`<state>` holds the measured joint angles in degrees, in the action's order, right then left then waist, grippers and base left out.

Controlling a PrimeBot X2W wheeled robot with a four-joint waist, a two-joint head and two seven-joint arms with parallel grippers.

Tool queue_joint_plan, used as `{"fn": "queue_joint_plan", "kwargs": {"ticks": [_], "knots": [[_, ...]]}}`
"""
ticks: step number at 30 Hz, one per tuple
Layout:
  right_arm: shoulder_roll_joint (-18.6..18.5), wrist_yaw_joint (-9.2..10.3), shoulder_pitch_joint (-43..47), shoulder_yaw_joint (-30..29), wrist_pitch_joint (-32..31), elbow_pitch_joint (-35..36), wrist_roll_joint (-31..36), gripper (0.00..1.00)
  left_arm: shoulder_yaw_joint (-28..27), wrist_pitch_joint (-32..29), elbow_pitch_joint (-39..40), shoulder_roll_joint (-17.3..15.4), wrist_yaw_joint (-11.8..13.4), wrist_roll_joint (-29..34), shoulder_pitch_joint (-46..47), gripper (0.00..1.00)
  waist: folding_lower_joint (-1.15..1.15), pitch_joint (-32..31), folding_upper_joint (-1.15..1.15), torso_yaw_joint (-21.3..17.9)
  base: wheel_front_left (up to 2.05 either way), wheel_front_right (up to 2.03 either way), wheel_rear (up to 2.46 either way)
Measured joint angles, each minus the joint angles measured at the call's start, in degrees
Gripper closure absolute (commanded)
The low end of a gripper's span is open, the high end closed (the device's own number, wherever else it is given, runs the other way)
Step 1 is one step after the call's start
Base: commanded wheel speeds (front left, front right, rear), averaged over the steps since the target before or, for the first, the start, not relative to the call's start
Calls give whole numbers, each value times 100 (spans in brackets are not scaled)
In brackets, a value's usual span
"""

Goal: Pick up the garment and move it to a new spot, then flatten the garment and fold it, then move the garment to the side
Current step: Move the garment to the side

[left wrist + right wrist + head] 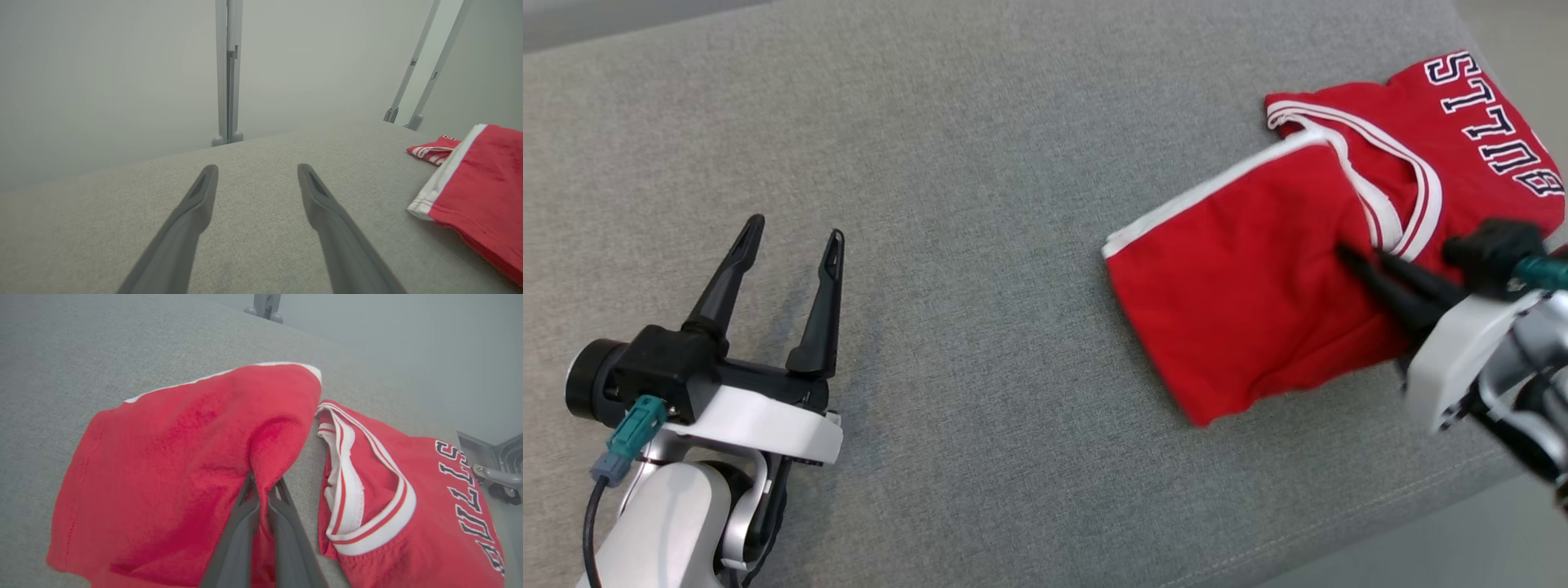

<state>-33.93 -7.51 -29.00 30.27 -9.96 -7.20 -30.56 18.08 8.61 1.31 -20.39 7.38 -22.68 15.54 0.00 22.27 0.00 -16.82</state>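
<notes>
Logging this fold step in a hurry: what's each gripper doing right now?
Left gripper: open, holding nothing.
Right gripper: shut on the red jersey.

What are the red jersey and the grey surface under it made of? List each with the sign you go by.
The red jersey: soft knit fabric, matte, perhaps cotton or polyester. It creases and drapes limply, and has white banded trim.
The grey surface: woven upholstery cloth, matte, with a fine heathered weave and a stitched seam near its edge. What lies beneath the cloth cannot be told.
</notes>
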Motion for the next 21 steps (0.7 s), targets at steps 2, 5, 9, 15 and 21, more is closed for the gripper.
{"fn": "queue_joint_plan", "kwargs": {"ticks": [2, 5, 9, 15, 21], "knots": [[-170, 1, -209, -100, 60, -102, 25, 100, 2, -38, 56, -36, 0, 12, 36, 0, 0, 114, 0, -27, 0, 0, 0], [-452, 0, -414, -266, 83, -140, 16, 100, 16, -98, 133, -85, 11, 53, 59, 0, 0, 257, 0, -27, 0, 0, 0], [-850, 0, -661, -630, 109, -310, -105, 100, 3, -155, 230, -192, 32, 99, 87, 0, 0, 441, 0, -4, 0, 0, 0], [-1194, 0, -948, -888, 97, -864, -403, 100, 9, -211, 330, -247, 32, 123, 215, 0, 0, 694, 0, 62, 0, 0, 0], [-1250, 0, -1252, -802, 219, -1658, -164, 95, 42, -253, 361, -271, 25, 144, 319, 0, 0, 844, 0, 127, 0, 0, 0]]}}
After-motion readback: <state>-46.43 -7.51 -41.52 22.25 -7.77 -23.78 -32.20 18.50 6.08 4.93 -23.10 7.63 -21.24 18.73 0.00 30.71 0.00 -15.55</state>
